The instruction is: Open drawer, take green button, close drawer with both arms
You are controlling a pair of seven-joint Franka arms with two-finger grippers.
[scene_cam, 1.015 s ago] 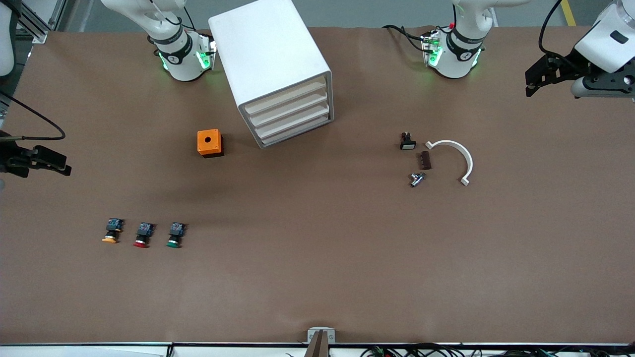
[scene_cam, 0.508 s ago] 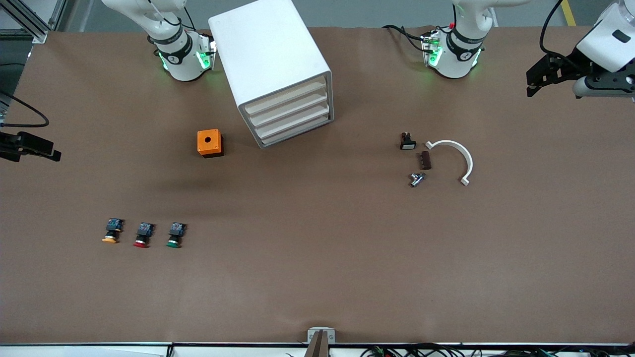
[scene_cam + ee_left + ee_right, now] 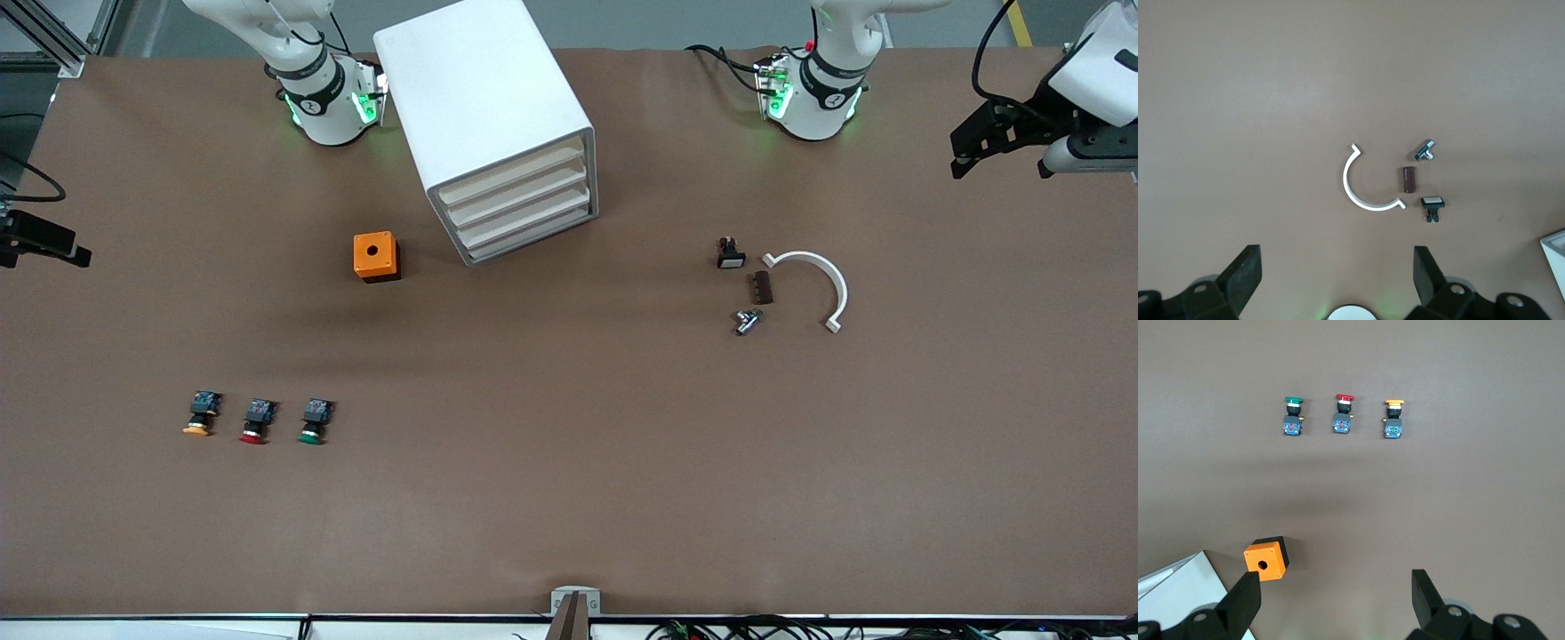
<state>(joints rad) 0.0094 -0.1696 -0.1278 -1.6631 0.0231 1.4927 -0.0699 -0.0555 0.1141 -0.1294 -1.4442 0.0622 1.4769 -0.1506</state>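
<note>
- Front view showed the whole brown table [image 3: 569,498]; white four-drawer cabinet [image 3: 498,124] at upper centre of frame, all drawers shut, contents not visible.
- Green-capped push button with black body and blue back end [image 3: 313,421] lay on the table at lower left of frame, last in a row with the red-capped button [image 3: 257,421] and yellow-capped button [image 3: 201,414]; in the right wrist view the same row sat near the top of frame.
- Orange square box with a round hole on top [image 3: 375,256] stood just beside the cabinet, toward the right arm's end.
- Right gripper [image 3: 40,240] at the frame's left edge, over the table edge; only the right wrist view showed its fingers [image 3: 1238,607] wide apart, holding nothing.
- Left gripper [image 3: 996,138] at upper right of frame, over the table; left wrist view showed its fingers [image 3: 1241,280] wide apart, empty.
- Left wrist view showed a white half-ring bracket [image 3: 1361,187], small brown block [image 3: 1408,179], metal fitting [image 3: 1425,150] and a white-faced switch [image 3: 1432,204], clustered near each other; front view had them right of centre.
</note>
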